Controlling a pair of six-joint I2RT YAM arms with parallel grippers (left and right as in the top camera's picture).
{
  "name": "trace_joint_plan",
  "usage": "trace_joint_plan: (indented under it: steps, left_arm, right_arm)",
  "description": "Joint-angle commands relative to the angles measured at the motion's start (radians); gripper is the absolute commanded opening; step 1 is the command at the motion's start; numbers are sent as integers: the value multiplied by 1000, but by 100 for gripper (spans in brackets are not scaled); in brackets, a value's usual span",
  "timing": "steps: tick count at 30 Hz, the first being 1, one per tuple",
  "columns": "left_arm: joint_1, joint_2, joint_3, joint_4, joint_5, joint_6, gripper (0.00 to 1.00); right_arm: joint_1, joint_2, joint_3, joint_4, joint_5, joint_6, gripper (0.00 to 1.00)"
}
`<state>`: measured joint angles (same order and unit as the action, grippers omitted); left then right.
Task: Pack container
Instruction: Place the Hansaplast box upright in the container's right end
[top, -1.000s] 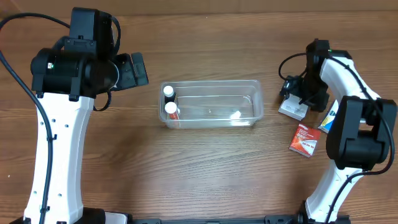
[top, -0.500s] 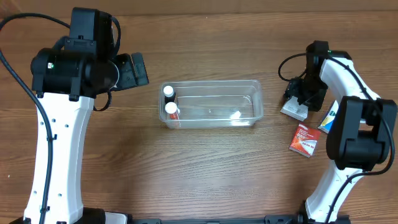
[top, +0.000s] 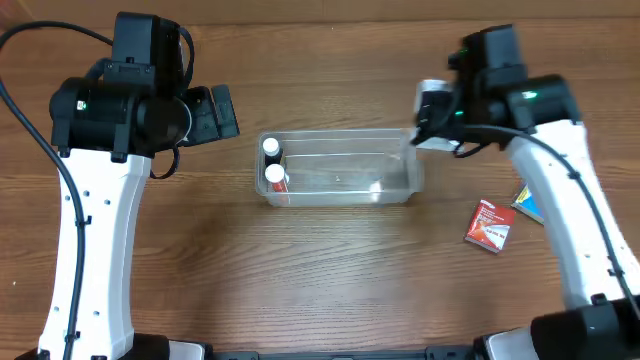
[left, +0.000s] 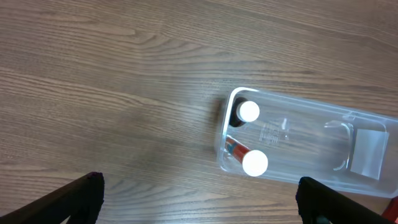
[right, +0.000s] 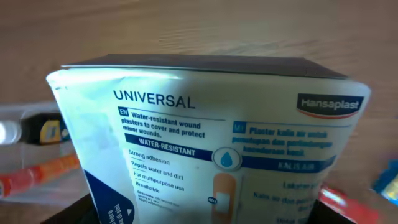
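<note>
From above, my right arm reaches over the right end of the clear tub (top: 345, 198), which sits mid-desk (top: 330, 280) with two white-capped bottles (top: 273, 175) at its left end. My right fingers (top: 450, 112) are clamped on a white box (top: 431, 95), and my left arm stands bent off to the tub's left. The left wrist view shows my left fingers (left: 81, 199) spread wide with nothing between them and the tub ahead on the desk. The right wrist view is filled by the box, which reads "Hansaplast", "UNIVERSAL" and "WATER-RESISTANT".
</note>
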<state>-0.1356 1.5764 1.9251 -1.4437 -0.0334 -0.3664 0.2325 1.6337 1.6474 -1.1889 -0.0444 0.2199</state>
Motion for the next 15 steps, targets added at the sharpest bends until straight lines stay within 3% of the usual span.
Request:
trace_joint_plan:
  steps: [1,8,15]
  left_arm:
    - [4,5,8,3,8,11,100]
    - [4,5,8,3,3,12,100]
    - [4,5,8,3,0,12,100]
  right_arm:
    - [79,37,-53,43,-2,-10,72]
    - [152,200,-136,92,-3,-11,72]
    - [154,230,-216,162,-2,-11,72]
